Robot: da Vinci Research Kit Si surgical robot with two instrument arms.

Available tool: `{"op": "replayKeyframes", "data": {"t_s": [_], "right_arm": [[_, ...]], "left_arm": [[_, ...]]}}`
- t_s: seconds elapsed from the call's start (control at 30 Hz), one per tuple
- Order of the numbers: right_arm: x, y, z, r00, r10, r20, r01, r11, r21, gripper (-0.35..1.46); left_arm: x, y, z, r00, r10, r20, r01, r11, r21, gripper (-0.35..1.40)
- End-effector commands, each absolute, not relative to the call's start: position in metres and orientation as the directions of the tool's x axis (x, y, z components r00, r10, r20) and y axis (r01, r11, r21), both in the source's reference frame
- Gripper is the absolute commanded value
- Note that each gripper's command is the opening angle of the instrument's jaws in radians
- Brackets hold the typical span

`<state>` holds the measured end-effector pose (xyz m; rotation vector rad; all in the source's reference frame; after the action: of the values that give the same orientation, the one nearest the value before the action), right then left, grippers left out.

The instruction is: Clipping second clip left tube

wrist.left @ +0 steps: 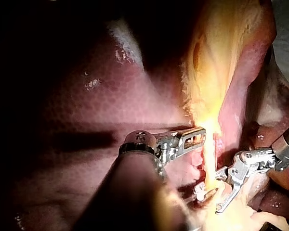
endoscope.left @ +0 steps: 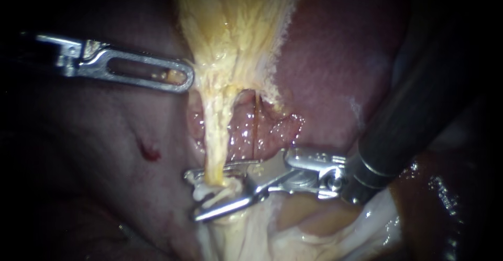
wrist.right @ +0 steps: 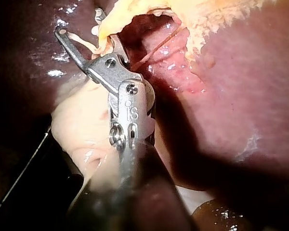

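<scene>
Low on the left tube, just above where it sinks into pale tissue, my right instrument stands with its jaws wide. One jaw is on each side of the tube, and they are not yet closed on it. A white clip lies in that gap against the tube. My left instrument has its jaws together on the edge of the yellow tissue above, which seems to draw the tube taut.

To do this well, I would hold that pull steady and check that both jaw tips reach past the tube's far side. I would sit square across the tube, stay off the thin red tube just beside it, and only then squeeze.

I cannot tell whether the white clip is loaded in my jaws or already fixed on the tube, because the pale strands there run together. The tube's lower end is lost in the pale tissue, and my right shaft covers part of the liver.
</scene>
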<state>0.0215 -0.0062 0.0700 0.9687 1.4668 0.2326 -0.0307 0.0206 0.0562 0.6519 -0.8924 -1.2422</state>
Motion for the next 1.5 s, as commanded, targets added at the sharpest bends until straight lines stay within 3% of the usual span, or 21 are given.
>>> {"op": "replayKeyframes", "data": {"t_s": [0.03,0.7,0.93,1.3,1.5], "right_arm": [[0.0215,-0.0064,0.0697,0.158,0.67,-0.726,0.423,0.618,0.662,0.49],[0.0213,-0.0072,0.0683,0.16,0.668,-0.726,0.462,0.599,0.654,0.38],[0.021,-0.0068,0.0688,0.162,0.668,-0.726,0.462,0.599,0.654,0.22],[0.0206,-0.0066,0.0692,0.162,0.673,-0.721,0.448,0.601,0.662,-0.35],[0.0207,-0.0066,0.0693,0.163,0.669,-0.725,0.444,0.607,0.66,-0.35]], "left_arm": [[-0.0307,0.0206,0.0562,0.076,-0.974,0.215,0.514,0.223,0.828,-0.35],[-0.0307,0.0206,0.0562,0.076,-0.974,0.215,0.514,0.223,0.829,-0.35],[-0.0307,0.0206,0.0562,0.076,-0.974,0.215,0.514,0.223,0.829,-0.35],[-0.0307,0.0206,0.0563,0.076,-0.974,0.215,0.514,0.223,0.828,-0.35],[-0.0307,0.0206,0.0563,0.076,-0.974,0.215,0.514,0.223,0.828,-0.35]]}}
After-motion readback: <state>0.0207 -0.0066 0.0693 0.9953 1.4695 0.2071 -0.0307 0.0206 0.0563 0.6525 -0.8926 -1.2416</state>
